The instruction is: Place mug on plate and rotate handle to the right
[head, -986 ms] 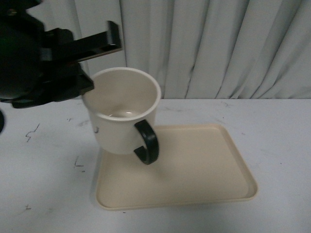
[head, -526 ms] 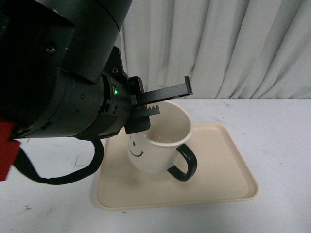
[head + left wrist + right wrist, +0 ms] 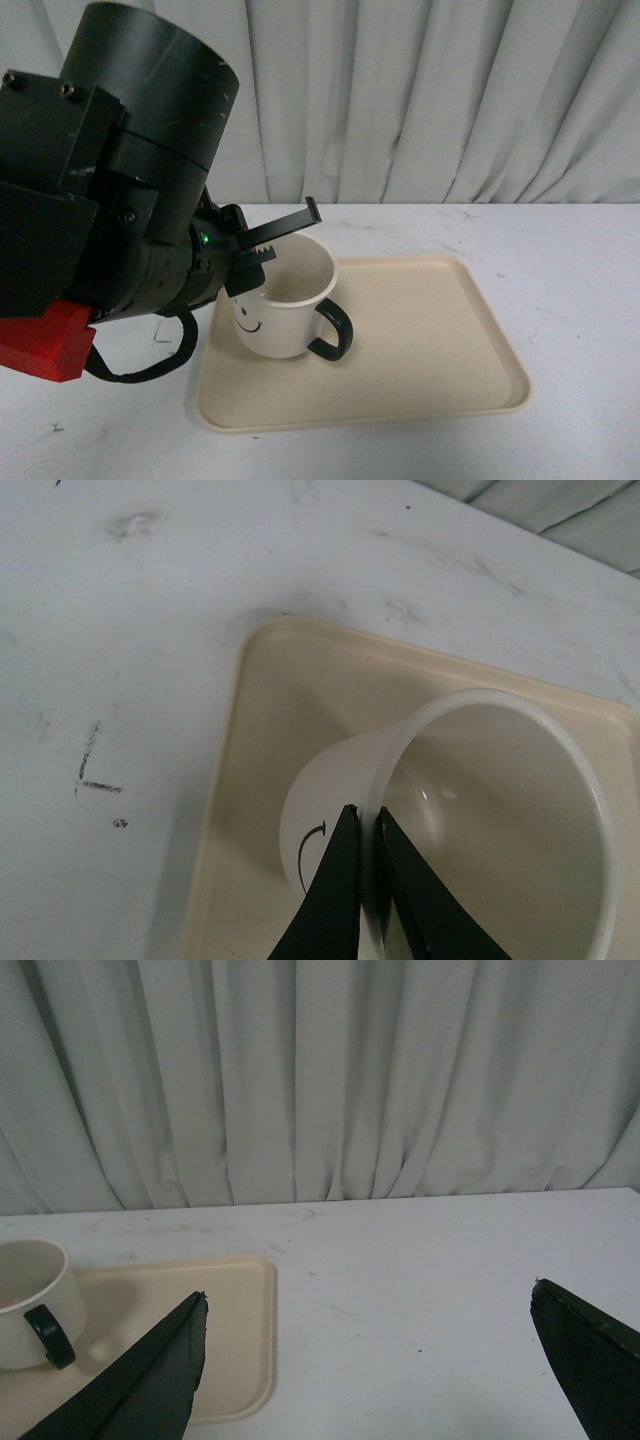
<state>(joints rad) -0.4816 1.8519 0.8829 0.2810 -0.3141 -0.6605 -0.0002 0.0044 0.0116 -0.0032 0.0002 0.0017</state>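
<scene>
The cream mug with its smiley face sits low over the left part of the beige plate, tilted a little. Its black handle points toward the front right. My left gripper is shut on the mug's near-left rim, one finger inside and one outside. In the left wrist view the rim is pinched in the left gripper, with the plate beneath. My right gripper stands open above bare table, off the plate's right side; its view shows the mug and handle.
A white table with small dark scuff marks carries the plate. Grey curtains close off the far edge. The bulky left arm fills the left of the front view.
The left arm has lowered the mug over the left part of the plate. The smiley face has turned toward the front.
</scene>
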